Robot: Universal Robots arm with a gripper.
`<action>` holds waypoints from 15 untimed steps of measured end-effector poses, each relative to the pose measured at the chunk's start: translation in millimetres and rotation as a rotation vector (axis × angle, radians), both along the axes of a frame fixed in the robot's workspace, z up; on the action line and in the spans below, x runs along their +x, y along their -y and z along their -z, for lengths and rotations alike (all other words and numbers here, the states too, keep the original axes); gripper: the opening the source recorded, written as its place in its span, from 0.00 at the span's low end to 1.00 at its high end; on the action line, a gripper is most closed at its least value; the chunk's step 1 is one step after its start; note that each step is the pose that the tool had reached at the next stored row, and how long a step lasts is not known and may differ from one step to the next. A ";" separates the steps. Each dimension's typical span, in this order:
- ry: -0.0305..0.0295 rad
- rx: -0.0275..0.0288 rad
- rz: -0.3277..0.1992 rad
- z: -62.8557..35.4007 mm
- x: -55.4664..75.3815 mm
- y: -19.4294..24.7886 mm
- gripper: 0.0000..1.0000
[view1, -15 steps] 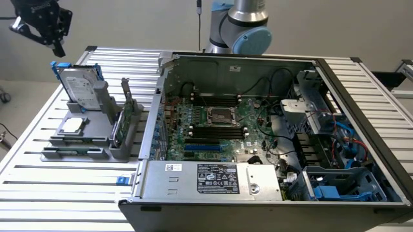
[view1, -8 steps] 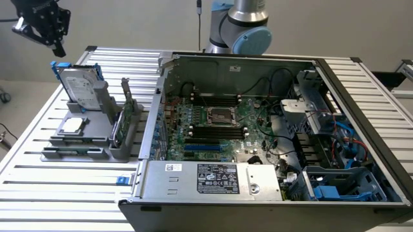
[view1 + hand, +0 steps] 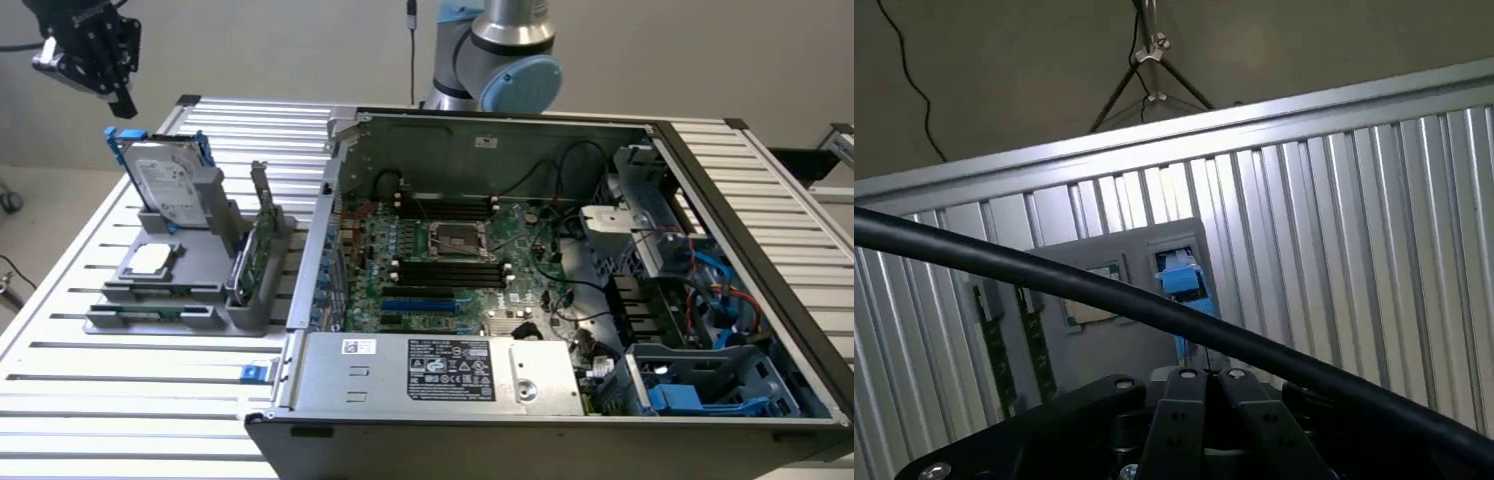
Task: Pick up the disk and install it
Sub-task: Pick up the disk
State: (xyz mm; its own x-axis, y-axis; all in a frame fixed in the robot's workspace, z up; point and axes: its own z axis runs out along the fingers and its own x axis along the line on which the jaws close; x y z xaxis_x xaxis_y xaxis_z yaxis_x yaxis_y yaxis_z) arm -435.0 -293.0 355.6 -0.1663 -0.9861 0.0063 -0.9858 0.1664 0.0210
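Just above the disk (image 3: 166, 178), upright in its grey holder (image 3: 191, 228): end effector (image 3: 122, 100).

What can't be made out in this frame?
1. Flat silver-grey metal disk with blue rails: label print too small, exterior view.
2. Same disk, wrist view: thick black cable crosses it, hiding part.
3. Black gripper, exterior view: cut off by the top edge.

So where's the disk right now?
On the exterior view's left, the disk stands on edge in the grey holder on the table, beside the open computer case.
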 end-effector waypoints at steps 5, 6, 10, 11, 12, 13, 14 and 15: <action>0.0001 0.0000 -0.092 0.3 0.0 0.0 0.11; 0.0001 0.0000 -0.109 0.4 0.0 0.0 0.11; 0.0002 0.0000 -0.175 1.0 -0.1 0.0 0.24; 0.0003 0.0001 -0.189 1.4 -0.1 0.0 0.30; 0.0004 0.0001 -0.204 2.0 -0.3 0.0 0.36; 0.0003 0.0001 -0.218 2.7 -0.5 0.0 0.36; 0.0002 0.0003 -0.230 3.9 -0.9 0.0 0.42; 0.0002 0.0006 -0.241 5.3 -1.4 0.0 0.47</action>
